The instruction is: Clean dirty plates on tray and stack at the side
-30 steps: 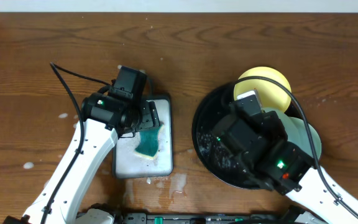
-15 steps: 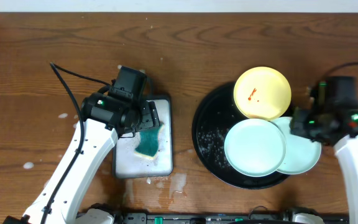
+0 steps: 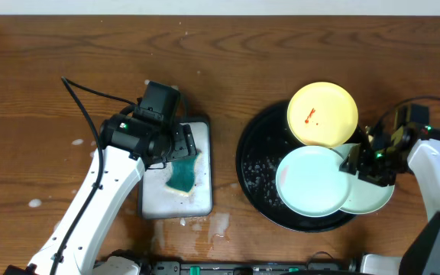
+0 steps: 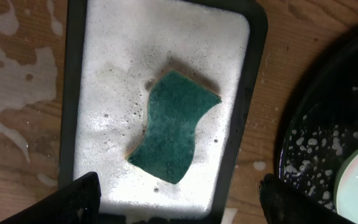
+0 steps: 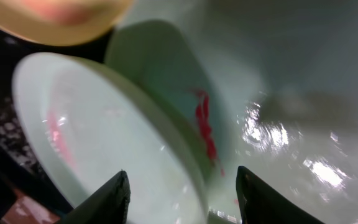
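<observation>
The pale yellow dirty plate (image 3: 323,113) lies on the far rim of the black tray (image 3: 254,172) and shows a red smear. A mint plate (image 3: 312,182) lies on the tray and overlaps a second mint plate (image 3: 376,197) at the tray's right edge. My right gripper (image 3: 357,160) is open at that overlap. In the right wrist view its jaws (image 5: 182,199) straddle the upper mint plate's rim (image 5: 104,124), and a red smear shows on the lower plate (image 5: 166,68). My left gripper (image 3: 178,149) hangs wide open (image 4: 182,205) over the green sponge (image 4: 173,124).
The sponge (image 3: 182,176) lies in a white, black-rimmed sponge tray (image 3: 155,202) full of foam, left of the black tray. Water spots and foam lie on the wooden table near the sponge tray's front (image 3: 218,224). The black tray's floor is wet (image 4: 309,143).
The right arm swung from above the tray out to the right, then came in at the mint plates' right edge. Its jaws opened from shut. The left arm stayed still.
</observation>
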Controlling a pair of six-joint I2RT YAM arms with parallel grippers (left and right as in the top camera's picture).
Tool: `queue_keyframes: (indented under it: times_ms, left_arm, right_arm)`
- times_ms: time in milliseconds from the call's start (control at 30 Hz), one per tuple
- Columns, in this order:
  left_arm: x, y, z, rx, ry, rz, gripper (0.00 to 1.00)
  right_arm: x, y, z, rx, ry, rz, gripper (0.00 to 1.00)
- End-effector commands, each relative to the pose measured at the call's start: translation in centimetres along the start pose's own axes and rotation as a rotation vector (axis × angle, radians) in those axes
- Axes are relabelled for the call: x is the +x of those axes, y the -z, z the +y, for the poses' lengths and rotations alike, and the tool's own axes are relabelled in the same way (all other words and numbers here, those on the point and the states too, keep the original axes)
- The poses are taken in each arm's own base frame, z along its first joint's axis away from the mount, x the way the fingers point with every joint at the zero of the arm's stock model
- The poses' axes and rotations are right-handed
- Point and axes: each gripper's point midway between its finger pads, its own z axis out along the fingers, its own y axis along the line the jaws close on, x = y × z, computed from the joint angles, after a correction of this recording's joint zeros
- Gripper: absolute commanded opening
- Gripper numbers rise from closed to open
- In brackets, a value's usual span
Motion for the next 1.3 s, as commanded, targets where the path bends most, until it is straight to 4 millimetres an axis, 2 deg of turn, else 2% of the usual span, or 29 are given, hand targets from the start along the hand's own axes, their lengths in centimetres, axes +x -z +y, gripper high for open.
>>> queue_keyframes:
  times_ms: [0,100,167,267,300,367,467,567,700,833,967,1267]
  left_arm:
    - [0.0,0.2,0.1,-0.001,-0.005,-0.003,0.82]
    - [0.0,0.2,0.1,-0.001,-0.005,-0.003,0.82]
    - [0.0,0.2,0.1,-0.001,-0.005,-0.003,0.82]
    - [0.0,0.2,0.1,-0.001,-0.005,-0.004,0.82]
    - [0.0,0.2,0.1,-0.001,-0.005,-0.003,0.82]
    - [0.0,0.2,0.1,-0.001,-0.005,-0.003,0.82]
    - [0.0,0.2,0.1,-0.001,-0.005,-0.003,0.82]
    - [0.0,0.2,0.1,-0.001,-0.005,-0.003,0.82]
    - [0.0,0.2,0.1,-0.001,-0.005,-0.003,0.82]
    - [0.0,0.2,0.1,-0.001,-0.005,-0.003,0.82]
    - [0.0,0.2,0.1,-0.001,-0.005,-0.003,0.82]
    - [0.0,0.2,0.1,-0.001,-0.005,-0.003,0.82]
  right_arm:
    - [0.6,-1.0,0.6,-0.056,0.005,0.025,0.51]
    - [0.6,-1.7,-0.6,0.016,-0.003,0.013,0.50]
    - [0.7,-2.1,-1.4,0.058,-0.038,0.008,0.43]
    - [0.7,-2.6,-1.5,0.056,-0.063,-0.001,0.09]
    - [0.5,-2.5,-1.3,0.046,-0.060,-0.009,0.01]
    - [0.3,-1.8,-0.6,0.016,-0.053,-0.021,0.01]
    - [-0.3,0.2,0.3,0.012,-0.022,-0.080,0.01]
    - [-0.9,3.4,1.5,0.043,0.036,-0.188,0.01]
    - [-0.9,7.4,3.1,0.118,0.123,-0.345,0.01]
    - [0.0,10.2,4.0,0.272,0.188,-0.498,0.01]
    - [0.5,11.3,4.7,0.405,0.236,-0.588,0.01]
    - [1.6,12.8,9.3,0.599,0.482,-0.797,0.01]
